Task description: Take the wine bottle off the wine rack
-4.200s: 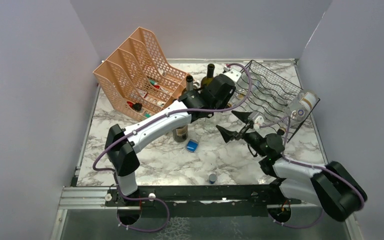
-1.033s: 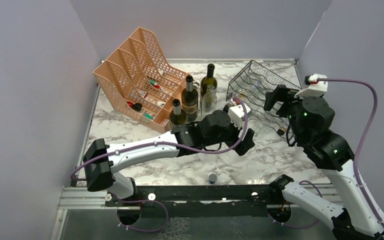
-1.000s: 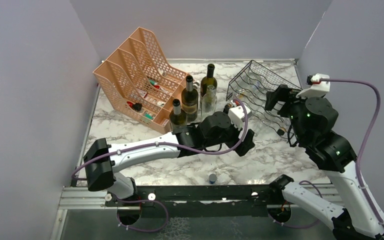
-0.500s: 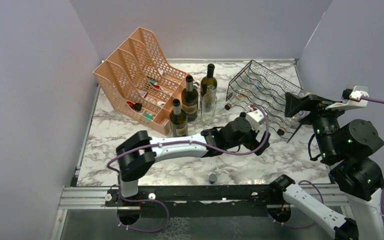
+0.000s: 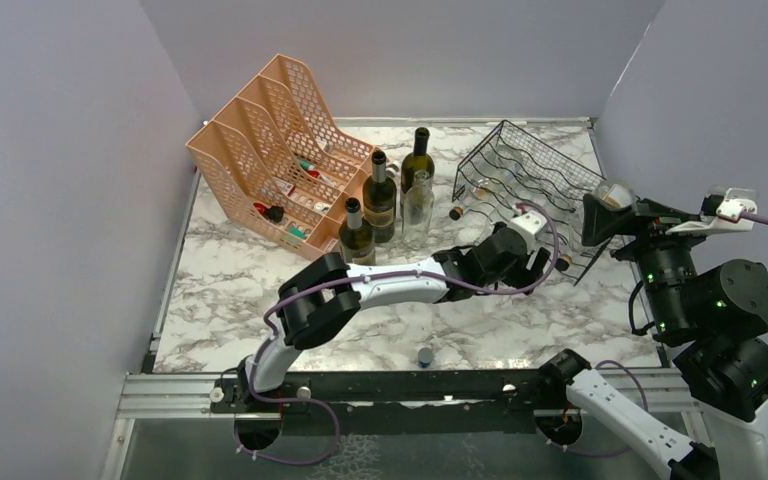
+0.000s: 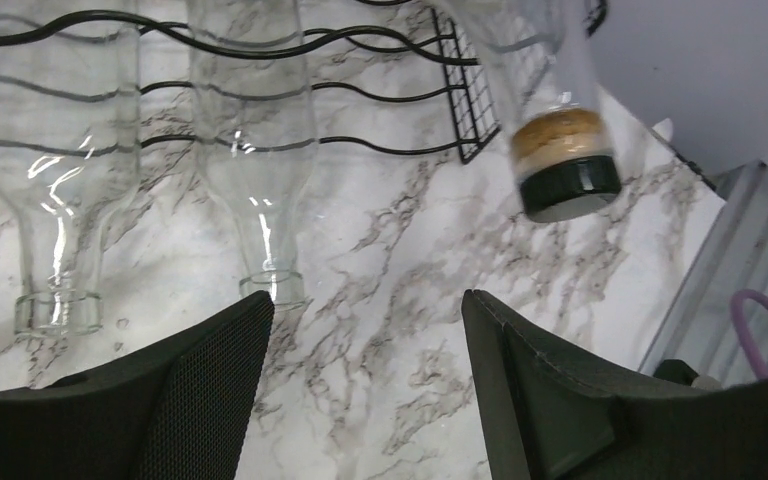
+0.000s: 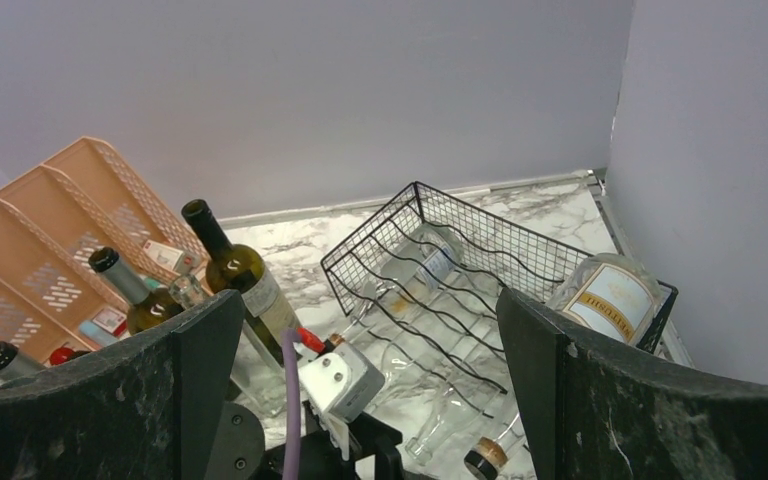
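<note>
**At the rack's front edge: left gripper half-spread, nothing in its grasp**

On the marble table (image 5: 260,290), toward its far right corner, sits the black wire wine rack (image 5: 535,165), its front edge facing the near left. Left of it stand a peach mesh organizer (image 5: 280,140) and a cluster of upright bottles (image 5: 379,205).

The right gripper (image 7: 368,300) hangs high above the rack's right end. Its jaws are spread as wide as they go, with nothing between them. The left gripper (image 6: 365,300) lies low in front of the rack's near end, jaws partly apart over bare marble, and it holds nothing.

The capped wine bottle (image 6: 560,150) lies in a cradle at the rack's near end. Its long axis runs from far right to near left, neck leading. The cork-coloured band and black cap poke out past the wire edge, up and to the right of the wrist view's right-hand finger (image 6: 560,400) and apart from it.

A clear bottle (image 6: 45,200) and a second clear bottle (image 6: 260,180) lie parallel to the capped one, necks out the same way. The second one's mouth is just beside the other finger (image 6: 160,400); contact cannot be told.
</note>
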`<state>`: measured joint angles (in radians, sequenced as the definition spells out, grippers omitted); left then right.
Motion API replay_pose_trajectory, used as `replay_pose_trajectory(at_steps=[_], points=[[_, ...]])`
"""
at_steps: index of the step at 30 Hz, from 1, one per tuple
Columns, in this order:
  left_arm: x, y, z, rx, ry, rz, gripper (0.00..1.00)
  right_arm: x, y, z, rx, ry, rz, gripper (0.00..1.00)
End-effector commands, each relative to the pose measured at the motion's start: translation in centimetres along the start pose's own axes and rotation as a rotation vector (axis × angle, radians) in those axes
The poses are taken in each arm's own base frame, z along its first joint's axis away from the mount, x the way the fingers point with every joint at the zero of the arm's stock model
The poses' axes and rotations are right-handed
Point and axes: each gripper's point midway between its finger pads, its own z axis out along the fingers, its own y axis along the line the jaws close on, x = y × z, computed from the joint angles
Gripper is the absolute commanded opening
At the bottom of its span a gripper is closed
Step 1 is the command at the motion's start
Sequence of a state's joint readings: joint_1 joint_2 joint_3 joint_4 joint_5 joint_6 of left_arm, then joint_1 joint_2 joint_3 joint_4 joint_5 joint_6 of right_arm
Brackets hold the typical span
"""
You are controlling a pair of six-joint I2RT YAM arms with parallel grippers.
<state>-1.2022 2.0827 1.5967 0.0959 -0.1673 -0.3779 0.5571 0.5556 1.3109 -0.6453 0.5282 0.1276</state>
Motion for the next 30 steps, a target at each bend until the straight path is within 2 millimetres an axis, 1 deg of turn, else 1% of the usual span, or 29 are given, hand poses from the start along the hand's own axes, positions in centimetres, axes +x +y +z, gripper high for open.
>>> replay_pose_trajectory(at_steps=[1, 3, 5, 8, 10, 14, 16, 17, 20, 23, 27, 30], points=[[-0.1, 3.7, 0.7, -0.11, -0.01, -0.037, 0.76, -0.7, -0.7, -1.1, 0.001, -0.015, -0.018, 1.0], [-0.1, 4.3, 1.4, -0.102, -0.007, -0.047, 0.76, -0.5, -0.6, -1.0, -0.001, -0.013, -0.02, 1.0], [0.3, 4.2, 2.5, -0.096, 0.007, -0.044, 0.76, -0.2, -0.5, -0.8, -0.005, -0.005, -0.023, 1.0], [1.2, 4.0, 4.5, -0.098, 0.057, -0.033, 0.78, 0.1, -0.2, -0.7, -0.015, 0.004, -0.021, 1.0], [1.8, 4.6, 5.5, -0.127, 0.076, -0.024, 0.8, 0.1, -0.1, -0.7, -0.021, 0.009, -0.016, 1.0], [1.8, 6.0, 6.2, -0.176, 0.072, -0.009, 0.84, 0.3, -0.4, -0.9, -0.01, 0.013, -0.025, 1.0], [2.3, 6.8, 6.5, -0.194, 0.078, -0.011, 0.84, 0.2, -0.6, -1.0, -0.005, 0.011, -0.028, 1.0], [2.7, 7.0, 6.7, -0.192, 0.088, -0.016, 0.84, 0.2, -0.7, -1.1, -0.003, 0.009, -0.026, 1.0], [3.7, 7.3, 7.4, -0.169, 0.107, -0.037, 0.78, 0.2, -0.6, -1.1, -0.007, 0.007, -0.025, 1.0], [4.1, 7.4, 8.0, -0.147, 0.106, -0.048, 0.7, 0.3, -0.5, -1.0, -0.009, 0.012, -0.025, 1.0], [4.2, 7.2, 9.1, -0.121, 0.102, -0.047, 0.67, 0.3, -0.6, -1.1, -0.008, 0.014, -0.024, 1.0], [4.4, 7.5, 9.9, -0.119, 0.109, -0.053, 0.66, 0.2, -0.7, -1.2, -0.003, 0.014, -0.025, 1.0]])
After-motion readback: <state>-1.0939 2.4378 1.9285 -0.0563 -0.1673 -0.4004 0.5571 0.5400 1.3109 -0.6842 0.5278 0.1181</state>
